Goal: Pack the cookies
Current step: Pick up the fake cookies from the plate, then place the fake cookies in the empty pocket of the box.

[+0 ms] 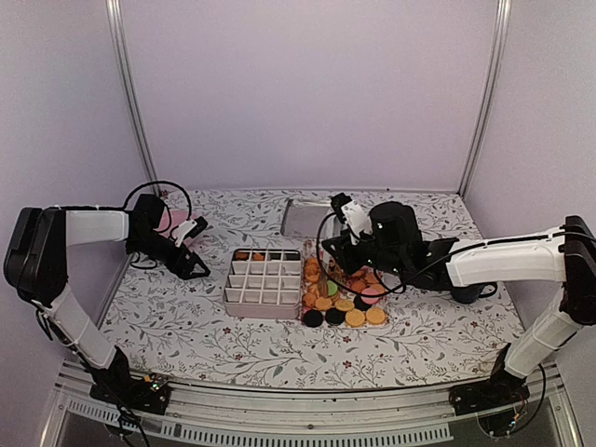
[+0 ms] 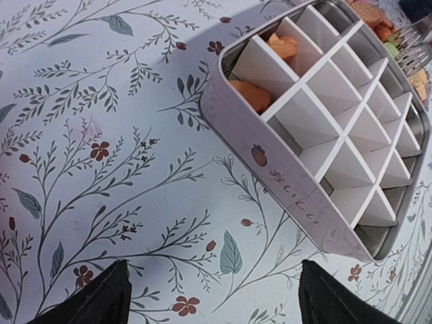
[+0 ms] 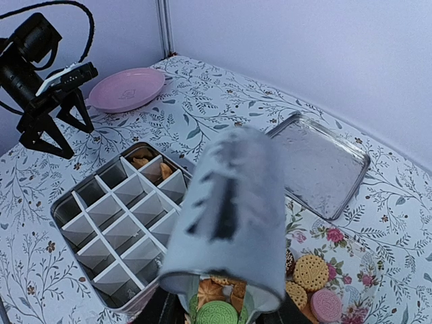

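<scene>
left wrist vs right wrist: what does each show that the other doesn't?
Left wrist only: lettering and a small red mark on the tin's side wall. Right wrist only: the pink plate and the silver lid. Both: the divided tin, orange cookies in two corner cells, part of the loose pile, and the open left gripper.

Saw most cookies [image 1: 345,300] heaped loose on the floral tray [image 3: 334,236], at 3 o'clock from the divider tin [image 1: 261,307]. Mostly golden-orange discs, flat and overlapping. I counted a few black ones [image 1: 314,318] along the heap's 7 o'clock edge, a pink one [image 1: 371,296] at 3 o'clock and a green one [image 1: 332,288] near the middle. Some orange pieces [image 2: 253,94] sat in two cells at the tin's 11 o'clock corner.
</scene>
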Available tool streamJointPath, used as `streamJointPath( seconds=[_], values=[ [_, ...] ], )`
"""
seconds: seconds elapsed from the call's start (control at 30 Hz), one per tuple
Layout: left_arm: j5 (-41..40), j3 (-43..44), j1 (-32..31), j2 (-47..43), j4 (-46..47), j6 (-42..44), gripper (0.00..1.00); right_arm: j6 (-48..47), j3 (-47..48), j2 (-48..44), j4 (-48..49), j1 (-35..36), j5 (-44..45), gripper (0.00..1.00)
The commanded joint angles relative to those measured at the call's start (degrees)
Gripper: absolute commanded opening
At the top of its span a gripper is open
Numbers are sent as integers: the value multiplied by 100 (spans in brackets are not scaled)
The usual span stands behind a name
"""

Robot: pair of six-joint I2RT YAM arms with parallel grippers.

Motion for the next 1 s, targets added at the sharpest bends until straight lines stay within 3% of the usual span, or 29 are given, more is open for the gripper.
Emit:
streamJointPath(
  seconds=[0.0,0.23,0.73,0.97],
  values=[
    [52,26,43,-157,-57,13,86,-183,225,-440,111,12,81,24],
    [64,8,48,-152,-43,13,86,-471,742,-434,181,12,10,24],
    [102,-113,44,-234,-22,8,86,-735,3194,2112,411,-75,-676,25],
    [150,-75,42,-241,-23,4,86,-601,3513,2613,410,-130,-872,26]
  ],
)
